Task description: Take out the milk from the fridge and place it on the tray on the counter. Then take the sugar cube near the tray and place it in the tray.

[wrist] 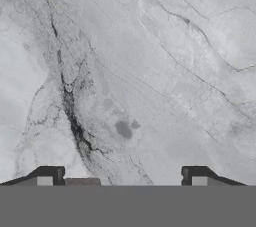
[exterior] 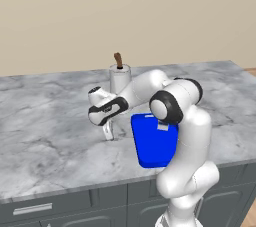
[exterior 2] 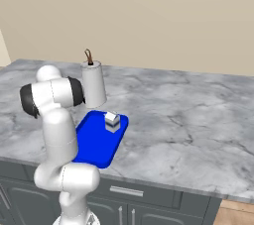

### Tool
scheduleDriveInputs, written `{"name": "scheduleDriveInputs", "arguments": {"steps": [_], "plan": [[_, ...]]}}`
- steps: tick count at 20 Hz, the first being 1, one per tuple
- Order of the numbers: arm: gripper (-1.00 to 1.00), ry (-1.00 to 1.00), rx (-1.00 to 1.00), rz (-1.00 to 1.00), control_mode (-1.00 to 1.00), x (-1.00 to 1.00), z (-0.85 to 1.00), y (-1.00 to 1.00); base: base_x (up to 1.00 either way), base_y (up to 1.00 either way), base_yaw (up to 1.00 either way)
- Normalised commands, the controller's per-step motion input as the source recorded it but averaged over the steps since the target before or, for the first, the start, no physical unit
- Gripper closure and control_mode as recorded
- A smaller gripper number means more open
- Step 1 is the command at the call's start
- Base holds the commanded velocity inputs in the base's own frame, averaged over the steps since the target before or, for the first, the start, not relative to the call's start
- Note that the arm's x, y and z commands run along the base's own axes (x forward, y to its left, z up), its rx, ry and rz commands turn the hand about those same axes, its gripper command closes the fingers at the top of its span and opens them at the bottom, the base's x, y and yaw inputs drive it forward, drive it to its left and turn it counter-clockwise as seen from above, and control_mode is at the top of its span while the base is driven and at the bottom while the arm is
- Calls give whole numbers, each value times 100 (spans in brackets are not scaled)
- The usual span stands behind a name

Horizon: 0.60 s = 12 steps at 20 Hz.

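Setting: simulated kitchen, plain beige wall behind a grey-white marble counter (exterior: 50, 121) over dark cabinets.

Item 1: tray (exterior 2: 96, 144), bright blue, flat on the counter near its front edge. The milk (exterior 2: 112, 121), a small white carton with a blue band, stands upright inside it at the far corner, so the first half of the task reads as done.

Item 2: paper-towel roll (exterior 2: 93, 86), upright just behind the tray, not part of the job.

Item 3: gripper (exterior: 108, 132), pointed down at the marble to the left of the tray, likely reaching for the sugar cube. Jaws spread wide with nothing gripped; the fingertips (wrist: 50, 175) frame stone and the edge of a brownish block beside the left one.

Item 4: sugar cube, cannot be made out.
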Motion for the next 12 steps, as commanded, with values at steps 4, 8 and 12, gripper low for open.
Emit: {"name": "scheduleDriveInputs", "arguments": {"steps": [4, 8, 12], "plan": [[-100, 1, 0, 0, -100, -27, -7, 0, 0, 0, 0], [-100, 0, 0, 0, -100, -55, 0, -3, 0, 0, 0], [-100, 0, 0, 0, -100, -37, 0, -7, 0, 0, 0]]}}
